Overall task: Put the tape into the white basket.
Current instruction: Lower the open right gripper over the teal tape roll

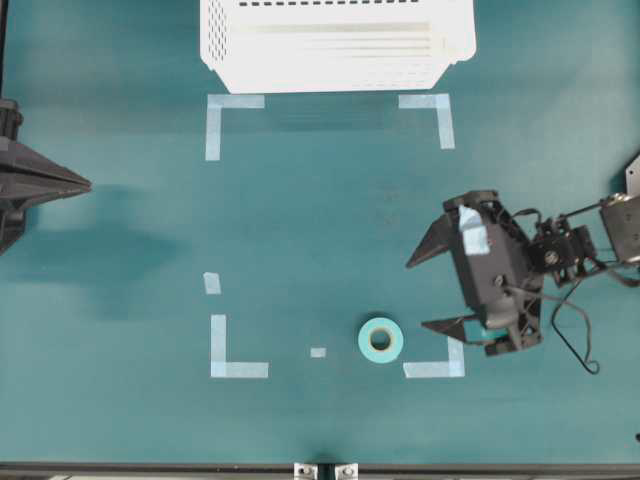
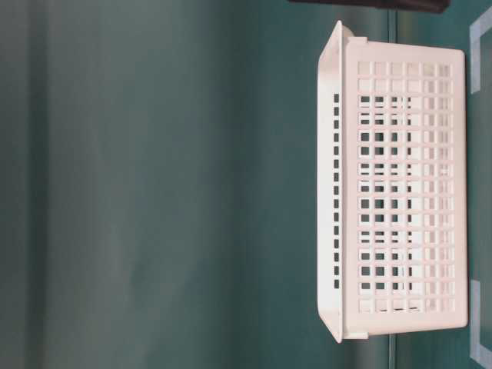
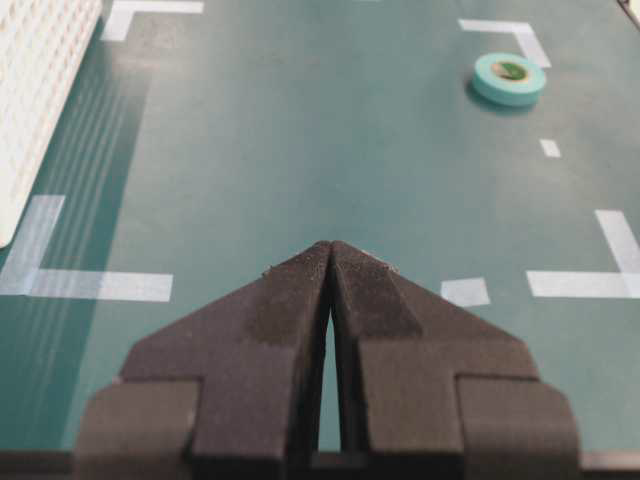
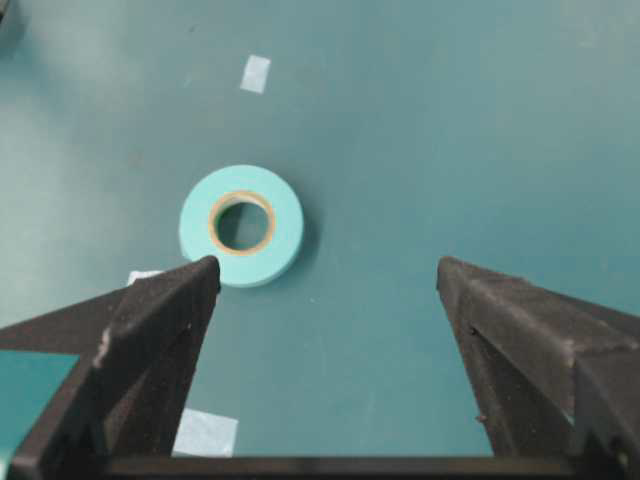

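Centrally, the green table (image 1: 120, 400) carried pale-blue corner marks (image 1: 238, 368) and two small strips (image 1: 318, 352); nothing lay between the tape (image 1: 381, 340) and the white basket (image 1: 335, 45) at the far edge. The tape lay flat near the front right corner mark. The right gripper (image 1: 425, 295) was spread wide, holding nothing, its tips still well above the table and away from the tape. The left gripper (image 3: 331, 262) was pressed together, empty, at the left edge, well apart from the tape.
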